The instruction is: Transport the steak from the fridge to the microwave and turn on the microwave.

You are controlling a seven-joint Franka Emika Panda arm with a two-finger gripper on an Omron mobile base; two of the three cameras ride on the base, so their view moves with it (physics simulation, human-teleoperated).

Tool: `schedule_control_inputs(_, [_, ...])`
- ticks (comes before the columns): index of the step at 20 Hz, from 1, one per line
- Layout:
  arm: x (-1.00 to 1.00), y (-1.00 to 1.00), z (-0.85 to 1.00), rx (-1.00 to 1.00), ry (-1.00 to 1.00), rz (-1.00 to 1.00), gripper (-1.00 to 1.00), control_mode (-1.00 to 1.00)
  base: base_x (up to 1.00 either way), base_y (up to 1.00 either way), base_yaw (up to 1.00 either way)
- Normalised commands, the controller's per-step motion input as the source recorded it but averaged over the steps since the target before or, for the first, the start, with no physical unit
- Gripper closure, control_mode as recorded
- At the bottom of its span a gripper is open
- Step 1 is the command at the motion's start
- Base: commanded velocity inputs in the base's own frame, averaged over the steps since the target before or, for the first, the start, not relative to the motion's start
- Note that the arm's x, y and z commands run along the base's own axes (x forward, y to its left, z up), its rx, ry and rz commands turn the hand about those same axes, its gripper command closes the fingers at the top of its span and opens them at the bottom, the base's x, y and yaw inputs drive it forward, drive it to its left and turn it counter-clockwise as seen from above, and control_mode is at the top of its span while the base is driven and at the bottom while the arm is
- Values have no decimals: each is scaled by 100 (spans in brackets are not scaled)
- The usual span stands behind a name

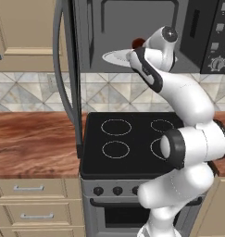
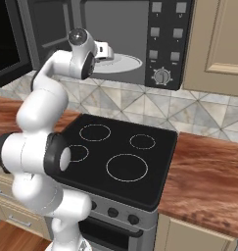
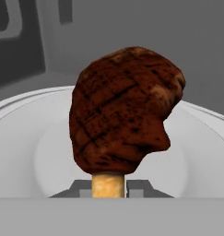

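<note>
Steak (image 3: 125, 108) is clamped by its tan end between the tips of the pincer (image 3: 109, 186), held up over the white turntable plate (image 3: 21, 138) inside the open microwave (image 1: 146, 28), above the black stove (image 1: 128, 143).

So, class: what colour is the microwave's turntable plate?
White; the turntable plate shows best in the hand view.

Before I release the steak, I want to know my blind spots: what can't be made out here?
- Hand: fingertips cut off by the bottom edge in the hand view.
- Steak: whether it touches the turntable is unclear; its own bulk hides the underside.
- Microwave: button labels too small, right base view.
</note>
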Motion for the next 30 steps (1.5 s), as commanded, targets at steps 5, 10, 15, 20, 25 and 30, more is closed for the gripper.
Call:
schedule_control_inputs(5, [23,0,-7,0,0,0,100,-100,0,0,0])
schedule_control_inputs(10, [23,0,-1,0,0,0,100,-100,0,0,0])
schedule_control_inputs(15, [14,0,0,0,0,0,-100,-100,0,0,0])
schedule_control_inputs(20, [0,0,0,0,-1,0,-100,-100,0,0,0])
schedule_control_inputs(25, [-18,0,4,0,-17,0,-100,-100,0,0,0])
schedule_control_inputs(30, [-60,0,20,0,-25,0,-100,-100,0,0,0])
